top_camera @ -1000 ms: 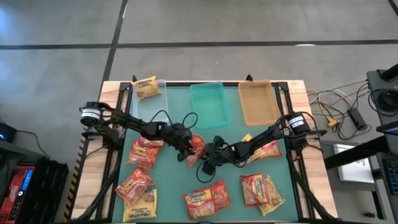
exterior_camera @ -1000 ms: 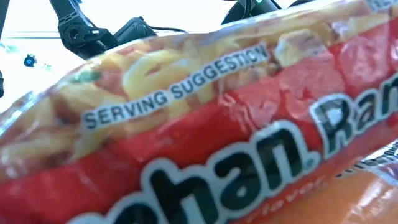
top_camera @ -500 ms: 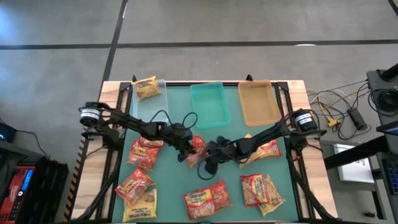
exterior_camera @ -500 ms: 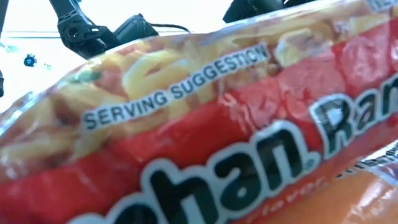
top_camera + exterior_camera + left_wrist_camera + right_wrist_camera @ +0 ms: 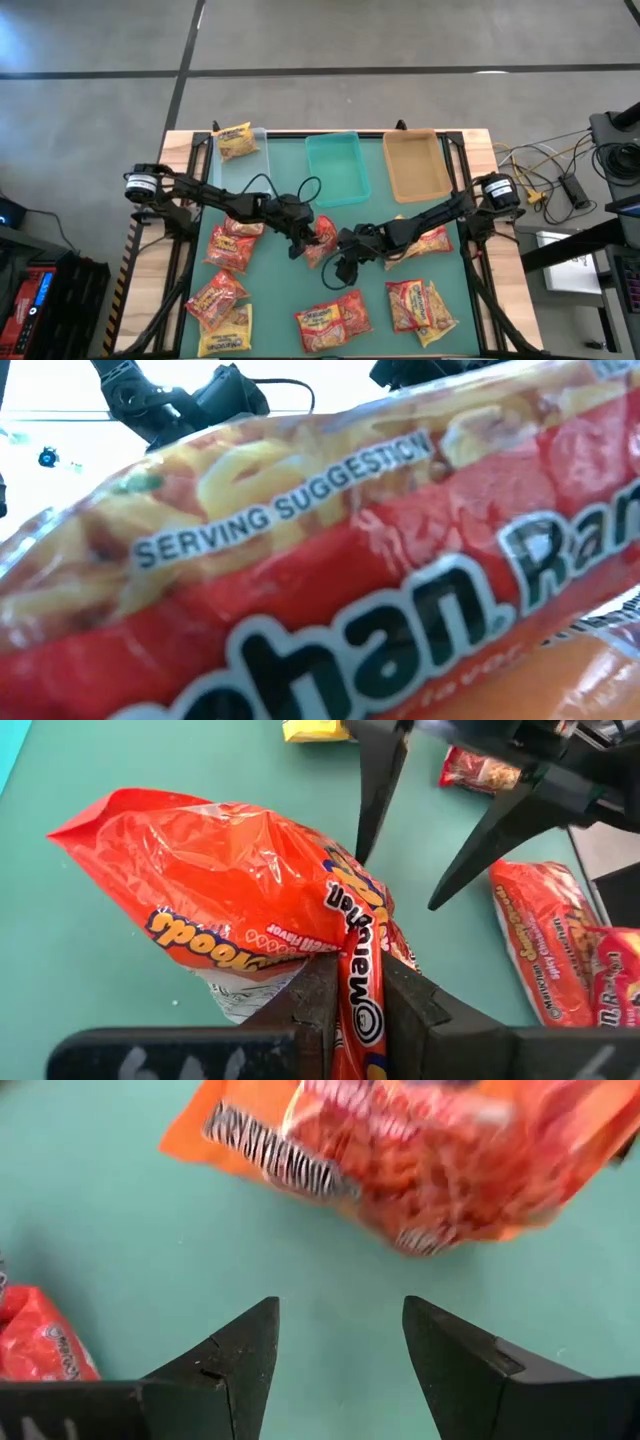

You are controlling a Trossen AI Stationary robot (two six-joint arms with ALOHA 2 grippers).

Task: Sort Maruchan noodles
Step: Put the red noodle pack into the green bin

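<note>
An orange-red packet [image 5: 270, 910] of Maruchan noodles sits near the middle of the bench [image 5: 280, 160], pinched at one crinkled end between the closed fingers [image 5: 318, 1005] of the left pincer [image 5: 312, 237]; the wrist view shows the plastic squeezed tight between the two dark pads. The right pincer [image 5: 345, 262] hangs just beside it toward the bench's front edge, its fingers [image 5: 235, 1355] spread apart and holding nothing, with the teal surface showing between them.

The other Maruchan noodles lie scattered over the front half of the bench: several red and yellow packets [image 5: 225, 285] toward the front left corner, two overlapping packets [image 5: 332, 322] at the middle of the front edge, and two more [image 5: 420, 303] toward the front right corner. Another packet [image 5: 428, 240] lies under the right arm near the right edge. A yellow packet [image 5: 235, 140] rests in the clear tray [image 5: 262, 135] at the back left corner.

Along the back edge stand a teal tray [image 5: 338, 168] and a tan tray [image 5: 416, 165], side by side
</note>
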